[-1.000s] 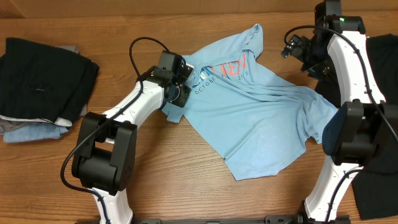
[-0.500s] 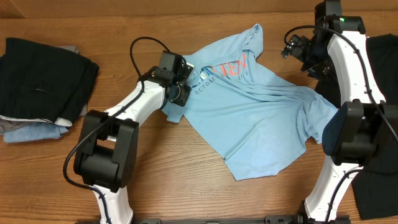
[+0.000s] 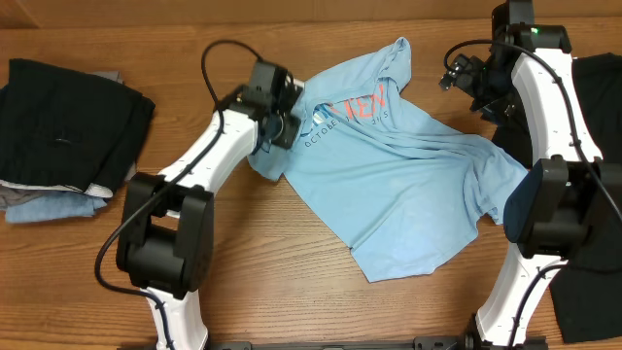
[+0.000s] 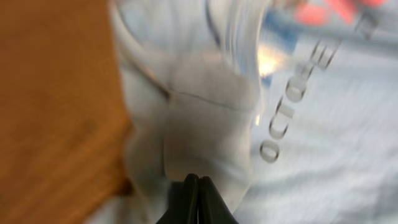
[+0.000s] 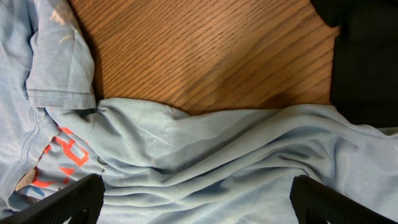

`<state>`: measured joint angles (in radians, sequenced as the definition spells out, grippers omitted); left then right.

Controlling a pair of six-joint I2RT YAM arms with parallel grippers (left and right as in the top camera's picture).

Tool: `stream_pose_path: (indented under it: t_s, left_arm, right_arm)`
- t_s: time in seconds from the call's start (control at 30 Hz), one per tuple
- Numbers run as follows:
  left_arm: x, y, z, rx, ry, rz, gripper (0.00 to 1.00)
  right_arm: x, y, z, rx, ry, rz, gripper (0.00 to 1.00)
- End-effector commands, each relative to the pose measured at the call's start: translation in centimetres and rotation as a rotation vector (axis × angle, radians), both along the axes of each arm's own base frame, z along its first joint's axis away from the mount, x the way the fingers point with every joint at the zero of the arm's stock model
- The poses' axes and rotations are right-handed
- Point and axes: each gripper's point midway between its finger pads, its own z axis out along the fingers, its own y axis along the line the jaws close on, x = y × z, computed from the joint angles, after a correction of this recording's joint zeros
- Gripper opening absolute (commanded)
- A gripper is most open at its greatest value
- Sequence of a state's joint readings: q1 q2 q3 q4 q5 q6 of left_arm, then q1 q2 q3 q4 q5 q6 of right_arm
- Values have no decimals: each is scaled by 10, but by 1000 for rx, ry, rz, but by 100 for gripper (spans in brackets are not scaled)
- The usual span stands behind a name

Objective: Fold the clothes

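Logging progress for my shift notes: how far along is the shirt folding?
Done: no fold shows; the light-blue T-shirt lies spread and rumpled on the table. In hand: the left pincer is shut on its fabric near the collar; the right pincer hangs open just beyond the shirt's edge. Left: every fold.

Wooden table (image 3: pixel 292 292), brown, grain running L–R. Far L side: pile of folded garments (image 3: pixel 58 156), w/ black garment (image 3: pixel 68 117) on top, rumpled; grey layer (image 3: pixel 15 197) peeking out below at front L; dull-blue piece (image 3: pixel 51 210) at very bottom; thin white edge near pile's front R corner. Far R edge: plain black shirt (image 3: pixel 593 301), lying on tabletop, cut off by frame, partly hidden. R wrist view: same black fabric at upper R, bare wood beside it.
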<state>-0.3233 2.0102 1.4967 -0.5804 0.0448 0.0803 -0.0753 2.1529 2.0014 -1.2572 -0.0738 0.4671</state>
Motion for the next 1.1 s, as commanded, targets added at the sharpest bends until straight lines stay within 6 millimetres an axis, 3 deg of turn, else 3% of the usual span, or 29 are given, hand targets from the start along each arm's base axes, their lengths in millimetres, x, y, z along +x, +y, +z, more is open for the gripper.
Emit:
stream_pose_path:
  t_s: [0.0, 0.2, 0.33, 0.43, 0.47, 0.5, 0.53, 0.57, 0.63, 0.73, 0.93, 1.07]
  left_arm:
    - [30, 22, 61, 37, -151, 86, 4]
    - [46, 89, 67, 148, -190, 268, 4]
    - [51, 147, 68, 157, -186, 404, 4]
    - [53, 202, 69, 141, -190, 543, 4]
    - [52, 215, 70, 131, -189, 572, 28]
    - [52, 225, 70, 114, -189, 590, 63]
    - [52, 232, 69, 84, -185, 597, 86]
    - [52, 237, 69, 59, -180, 600, 91]
    - [52, 239, 69, -7, -170, 588, 100]
    - [52, 227, 76, -126, -158, 537, 100]
    - [41, 175, 103, -304, -117, 400, 100]
    - [17, 148, 90, -312, 5, 365, 100]
  right_arm:
    - [1, -1, -1, -5, -1, -7, 100]
    - [1, -1, -1, -5, -1, -7, 100]
    - [1, -1, -1, -5, -1, -6, 100]
    - [1, -1, -1, -5, -1, -6, 100]
    - [1, -1, -1, -5, -1, -6, 100]
    - [1, -1, -1, -5, -1, -7, 100]
    - [1, -1, -1, -5, -1, -7, 100]
    - [1, -1, -1, -5, -1, -6, 100]
    - [1, -1, -1, -5, -1, -7, 100]
    - [1, -1, -1, -5, -1, -7, 100]
    - [1, -1, -1, -5, -1, -6, 100]
    - [1, -1, -1, -5, -1, -7, 100]
